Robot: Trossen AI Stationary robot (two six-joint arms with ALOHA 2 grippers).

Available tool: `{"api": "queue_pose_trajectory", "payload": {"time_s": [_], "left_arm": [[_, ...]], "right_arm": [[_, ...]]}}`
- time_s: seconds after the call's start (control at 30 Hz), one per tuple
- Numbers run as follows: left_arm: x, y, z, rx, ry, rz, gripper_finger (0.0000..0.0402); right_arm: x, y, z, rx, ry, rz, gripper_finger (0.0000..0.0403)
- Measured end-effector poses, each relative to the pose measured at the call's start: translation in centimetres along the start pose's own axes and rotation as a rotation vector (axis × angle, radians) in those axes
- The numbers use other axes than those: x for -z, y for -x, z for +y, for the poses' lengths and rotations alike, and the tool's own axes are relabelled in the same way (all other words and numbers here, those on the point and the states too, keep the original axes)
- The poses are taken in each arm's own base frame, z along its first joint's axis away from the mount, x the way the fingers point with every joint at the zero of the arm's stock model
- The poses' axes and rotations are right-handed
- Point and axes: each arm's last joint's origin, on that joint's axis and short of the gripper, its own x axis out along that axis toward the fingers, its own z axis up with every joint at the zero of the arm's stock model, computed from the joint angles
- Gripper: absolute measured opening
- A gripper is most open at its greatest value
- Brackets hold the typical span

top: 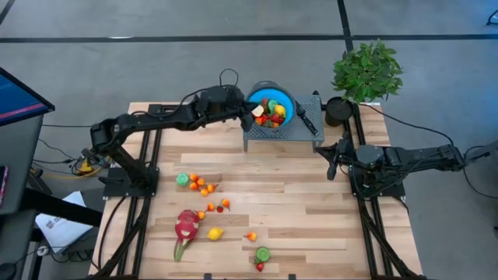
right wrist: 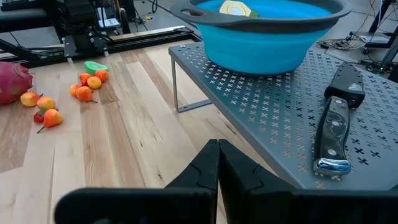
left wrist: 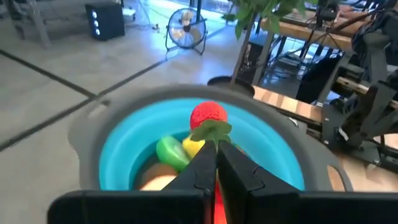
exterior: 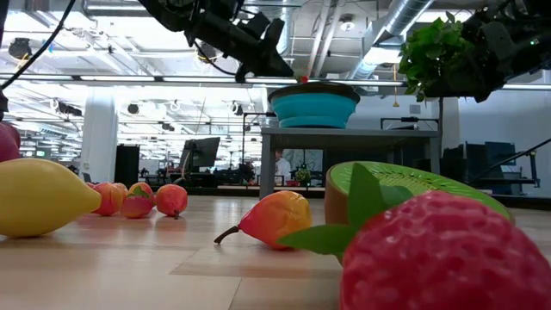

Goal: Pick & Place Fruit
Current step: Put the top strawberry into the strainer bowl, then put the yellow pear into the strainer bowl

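High view | left gripper [top: 250, 107] over the blue bowl [top: 285, 99] rim, fingers pressed together on a strawberry's [left wrist: 208, 116] green leaves above the bowl | right gripper [top: 333, 159] just right of the bowl's grey rack [top: 303, 132], fingers pressed together, holding nothing | remaining fruit [top: 201, 185] and dragon fruit [top: 186, 225] on table [top: 311, 218] well in front of bowl | no legible writing

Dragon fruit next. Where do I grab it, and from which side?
Come straight down and grip the dragon fruit across its round pink-red body, probably. It lies flat with green tips trailing toward the table's near edge, a poor hold. The lemon sits close alongside, so keep the fingers clear.
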Motion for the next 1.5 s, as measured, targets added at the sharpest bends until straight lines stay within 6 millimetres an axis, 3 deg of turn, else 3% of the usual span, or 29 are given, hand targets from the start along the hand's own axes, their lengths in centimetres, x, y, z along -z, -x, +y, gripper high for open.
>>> {"api": "queue_pose_trajectory", "payload": {"time_s": [0.17,0.4,0.73,0.83,0.97,1.23,1.37,1.5], "left_arm": [[1.3,-0.1,0.1,-0.004,0.015,0.037,0.0001],[1.4,-0.1,0.1,-0.003,0.034,0.029,0.0014],[1.3,-0.1,0.1,-0.001,0.029,0.015,0.0111],[1.0,0.0,0.1,0.005,0.053,-0.003,0.0123],[0.2,0.9,-0.4,0.085,0.058,-0.024,0.0106],[-1.8,4.1,-3.3,0.235,0.033,-0.070,0.0034],[-1.6,5.4,-4.8,0.277,0.029,-0.011,0.0006],[-0.9,6.2,-6.5,0.323,0.064,0.061,0.0004]], "right_arm": [[0.0,0.0,0.0,0.000,0.000,0.000,0.0000],[0.0,0.0,0.0,0.000,0.000,0.000,0.0000],[0.0,0.0,0.0,0.000,0.000,0.000,0.0000],[0.0,0.0,0.0,0.000,0.000,0.000,0.0000],[0.0,0.0,0.0,-0.001,0.000,0.000,0.0000],[0.0,0.0,0.0,-0.001,0.000,0.000,0.0000],[0.0,0.0,0.0,-0.003,0.002,0.003,0.0000],[0.0,0.0,0.0,-0.003,0.002,0.004,0.0000]]}}
